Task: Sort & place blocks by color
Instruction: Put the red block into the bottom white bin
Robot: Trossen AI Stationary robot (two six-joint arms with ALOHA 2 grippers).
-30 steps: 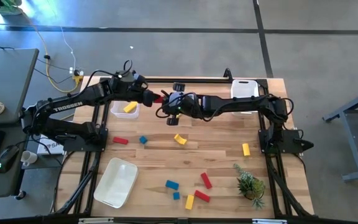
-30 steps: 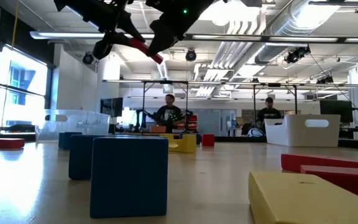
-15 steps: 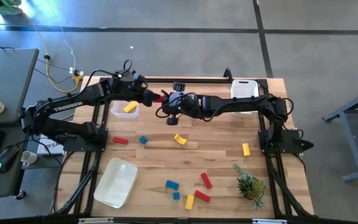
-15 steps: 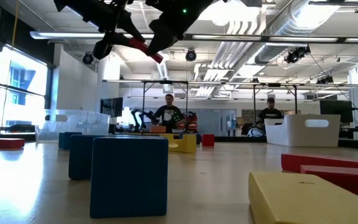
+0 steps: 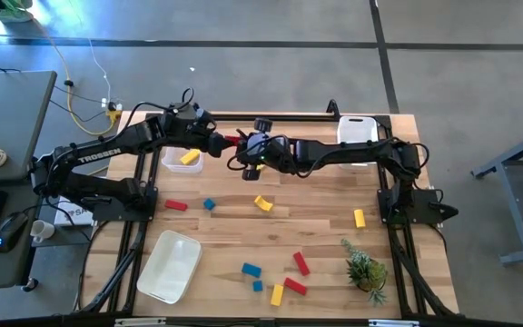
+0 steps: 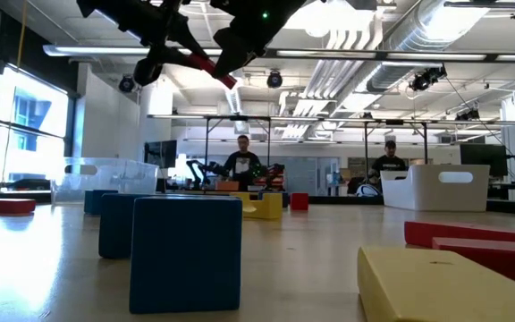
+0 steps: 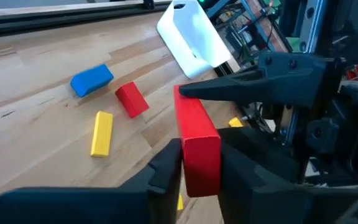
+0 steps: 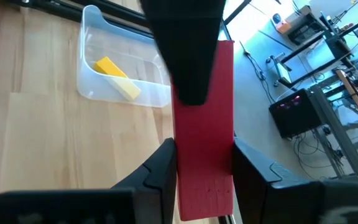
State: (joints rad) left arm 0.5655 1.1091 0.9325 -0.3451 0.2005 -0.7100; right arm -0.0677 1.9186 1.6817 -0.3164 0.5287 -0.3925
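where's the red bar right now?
In the high view the red bar is in the air near the table's back edge, gripped at both ends by the left gripper and right gripper, just right of the clear bin.

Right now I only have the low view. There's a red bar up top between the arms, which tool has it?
Observer: Both. The left tool and the right tool each pinch one end of the red bar, in mid-air.
Operator: Any bin close to it?
Observer: Yes, the clear bin, just on the left arm's side of the bar.
Operator: What's in it?
Observer: One yellow block, nothing red.
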